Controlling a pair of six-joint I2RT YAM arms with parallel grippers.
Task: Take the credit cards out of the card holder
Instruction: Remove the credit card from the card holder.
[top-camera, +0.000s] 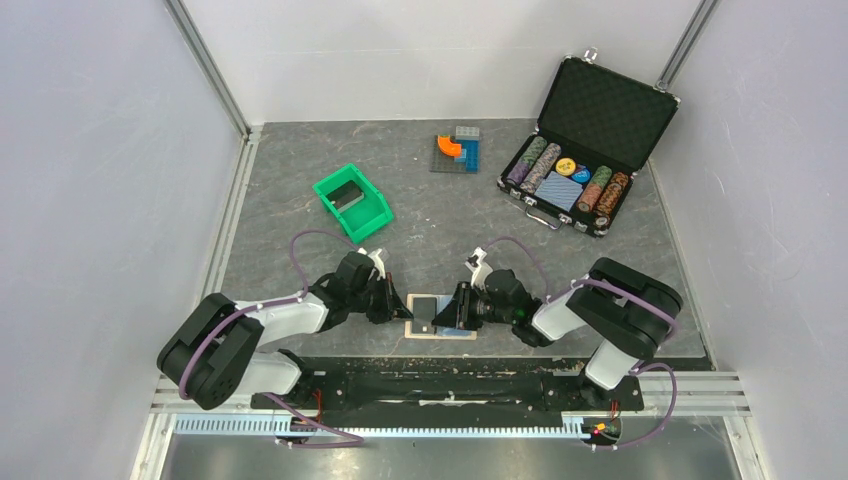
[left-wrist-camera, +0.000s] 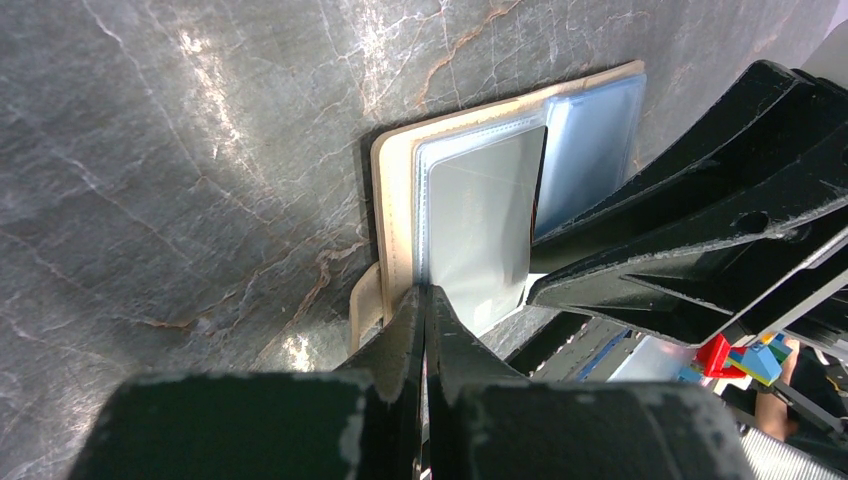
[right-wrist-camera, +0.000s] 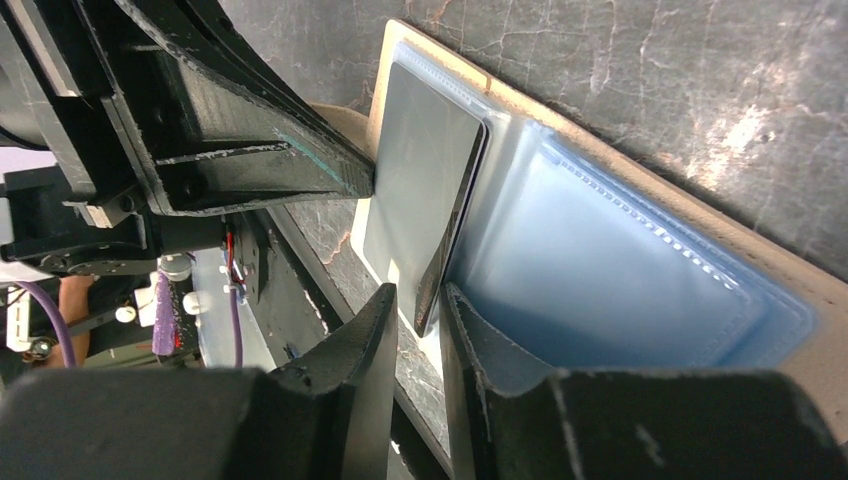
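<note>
The card holder (top-camera: 441, 331) lies spread open on the table between my two grippers, tan rim (left-wrist-camera: 394, 200) and light blue pockets (right-wrist-camera: 620, 270) showing. A dark grey credit card (top-camera: 428, 308) sits on its left half, tilted up off the pocket along one edge (right-wrist-camera: 425, 190). My left gripper (left-wrist-camera: 428, 292) is shut, its tips resting at the holder's edge next to the strap tab (left-wrist-camera: 364, 300). My right gripper (right-wrist-camera: 420, 305) is narrowly open, its fingers either side of the card's near corner. Any other cards in the holder are hidden.
A green bin (top-camera: 352, 202) with a dark item stands at the back left. A black open chip case (top-camera: 585, 140) is at the back right. Toy blocks (top-camera: 458, 150) lie at the back centre. The table's near edge runs just in front of the holder.
</note>
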